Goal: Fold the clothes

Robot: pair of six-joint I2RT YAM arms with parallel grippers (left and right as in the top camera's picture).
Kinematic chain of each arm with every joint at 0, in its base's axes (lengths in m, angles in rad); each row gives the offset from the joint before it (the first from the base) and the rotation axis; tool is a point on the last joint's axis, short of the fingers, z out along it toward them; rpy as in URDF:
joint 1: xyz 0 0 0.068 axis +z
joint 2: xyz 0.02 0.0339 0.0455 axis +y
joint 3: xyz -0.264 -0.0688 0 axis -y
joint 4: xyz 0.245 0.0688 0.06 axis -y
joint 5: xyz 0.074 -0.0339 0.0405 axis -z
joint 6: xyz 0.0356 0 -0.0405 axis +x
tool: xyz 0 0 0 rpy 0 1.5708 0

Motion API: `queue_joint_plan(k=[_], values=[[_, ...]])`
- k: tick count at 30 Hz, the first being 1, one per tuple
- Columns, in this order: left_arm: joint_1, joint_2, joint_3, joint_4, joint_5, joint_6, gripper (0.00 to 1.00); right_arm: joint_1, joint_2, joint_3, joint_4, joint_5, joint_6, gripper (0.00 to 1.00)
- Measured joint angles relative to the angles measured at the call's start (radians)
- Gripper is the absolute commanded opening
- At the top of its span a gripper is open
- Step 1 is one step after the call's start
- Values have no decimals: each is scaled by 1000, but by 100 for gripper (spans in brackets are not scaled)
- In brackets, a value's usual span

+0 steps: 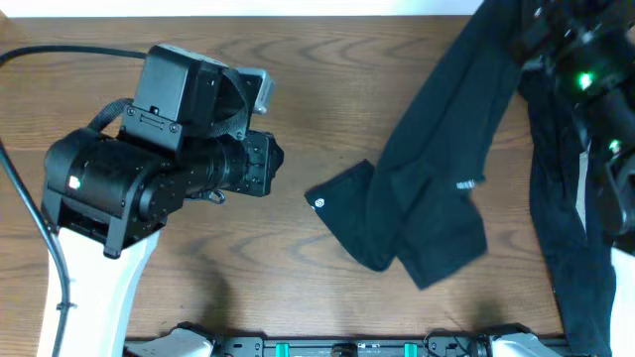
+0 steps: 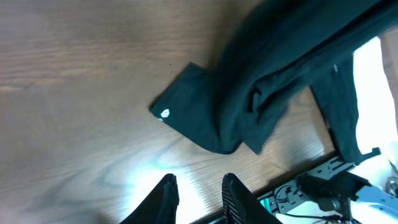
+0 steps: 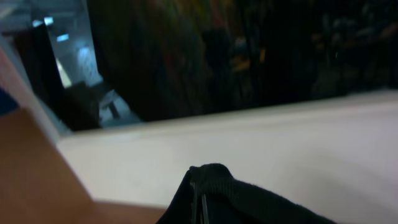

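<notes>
The clothes [image 1: 429,203] are one black garment. Its upper part hangs lifted at the table's right side, while its lower part lies bunched on the wooden table [image 1: 298,258]. A small round white logo [image 1: 319,202] marks its left corner. My right gripper [image 3: 208,186] is shut on a fold of the clothes [image 3: 261,199], raised near the back right. My left gripper [image 2: 199,190] hovers over bare wood to the left of the clothes [image 2: 261,93], jaws apart with nothing between them. The logo [image 2: 165,114] shows ahead of its fingertips [image 2: 168,186].
The bulky left arm [image 1: 149,169] covers the left half of the table, with a black cable [image 1: 28,198] running along its left. A metal rail with green parts [image 1: 337,348] lines the front edge. The right arm [image 1: 595,79] stands among the hanging fabric.
</notes>
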Motion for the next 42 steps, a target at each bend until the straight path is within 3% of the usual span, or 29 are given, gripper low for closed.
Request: queue_joint_plan(k=[11,25,32,42], values=[[-207,38,1,144,11,30,28,0,97,183,-82,215,111,2],[-446,366,2,301,4,114,28,0,103,266,-199,264,156,1],[-460,385,2,492,-4,208,31,0,99,266,-215,226,156,2],[-461,478,2,589,-45,285,31,0,58,266,-216,160,156,1]])
